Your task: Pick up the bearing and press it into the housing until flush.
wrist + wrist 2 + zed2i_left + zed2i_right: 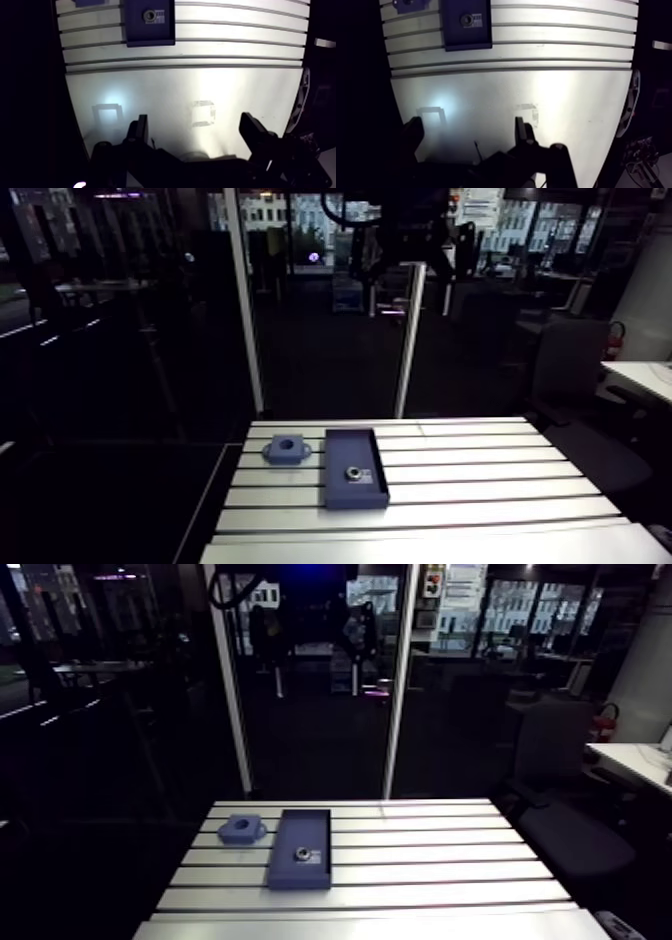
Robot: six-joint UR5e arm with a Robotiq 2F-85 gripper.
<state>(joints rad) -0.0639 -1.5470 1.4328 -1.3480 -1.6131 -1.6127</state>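
Note:
A small metal ring, the bearing point(354, 473), lies in a shallow dark-blue tray point(355, 496) on the slotted table. To the tray's left stands the blue housing point(286, 448), a block with a round bore facing up. In the wrist view the bearing point(148, 15) and tray point(150, 37) lie far ahead of my gripper point(195, 120). My gripper hangs high over the table's smooth near plate. Its two dark fingers point(141, 127) are wide apart with nothing between them. The housing point(408, 3) barely shows beside the tray's far corner.
The slotted aluminium table point(480, 478) runs right of the tray. Its smooth near plate point(240, 90) carries two faint square tape outlines point(202, 112). Two white upright posts point(245, 298) stand at the table's far edge. Beyond the left edge it is dark.

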